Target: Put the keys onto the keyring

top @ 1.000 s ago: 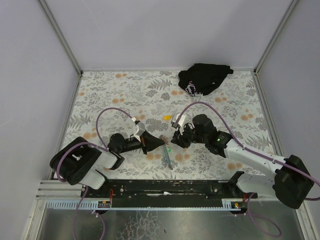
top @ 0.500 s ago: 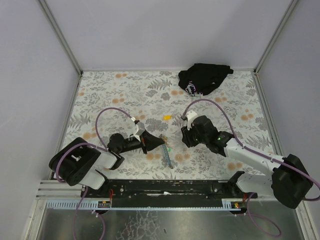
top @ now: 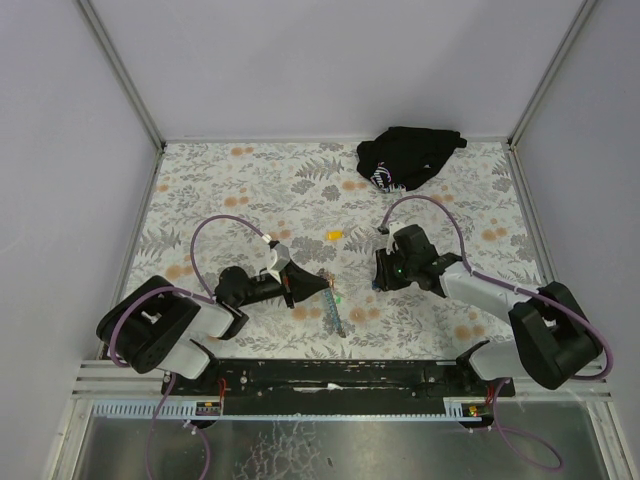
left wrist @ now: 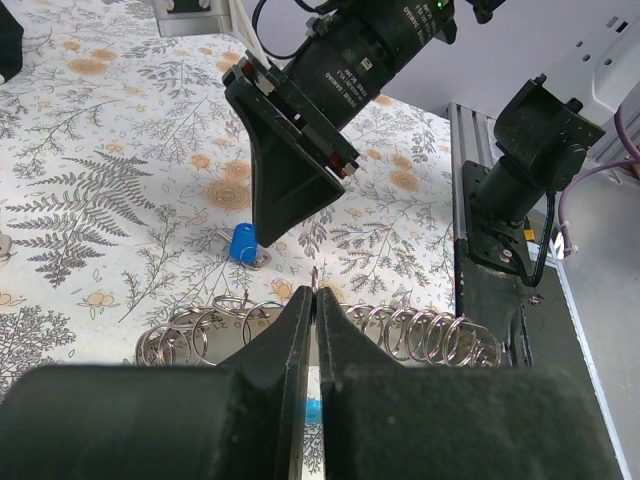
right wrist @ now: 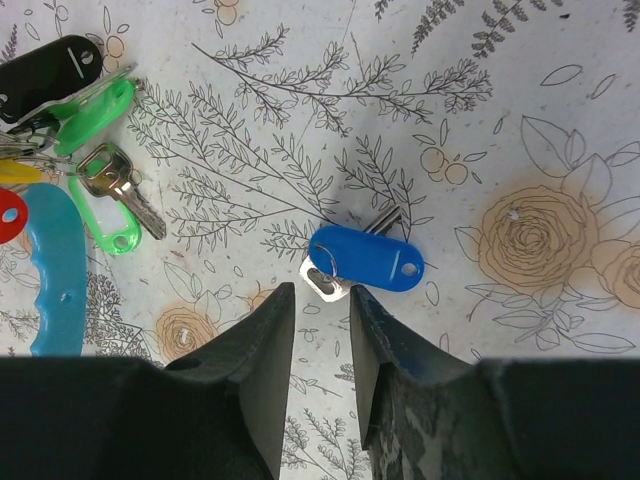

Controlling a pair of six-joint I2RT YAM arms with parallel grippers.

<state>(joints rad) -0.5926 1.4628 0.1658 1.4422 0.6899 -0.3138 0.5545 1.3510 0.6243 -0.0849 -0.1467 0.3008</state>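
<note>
Top external view: the right claw (top: 377,283) hangs over the small silvery keys with a bright blue plastic tag (top: 372,289), while the left claw (top: 322,288) sits at the thin metal keyring on its light-blue hard plastic strip (top: 332,312). White print on the crumpled black cloth bundle (top: 408,155), far beyond both claws, is too small to read. Left wrist view: the left claw is clenched with a sliver of ring metal pinched between its tips; the keys lie just beyond, under the right claw, and the lettering on that arm is illegible. Right wrist view: the right claw is released, jaws partly apart and empty, the keys just ahead of its fingertips. The blue tag, the green plastic tag (right wrist: 100,110) and the black plastic tag (right wrist: 45,75) look blank. The flat keys could skid on the floral tablecloth (top: 250,180) or be nipped by the tag alone and dangle. If the left grip slipped, the ring's opening would be lost.
</note>
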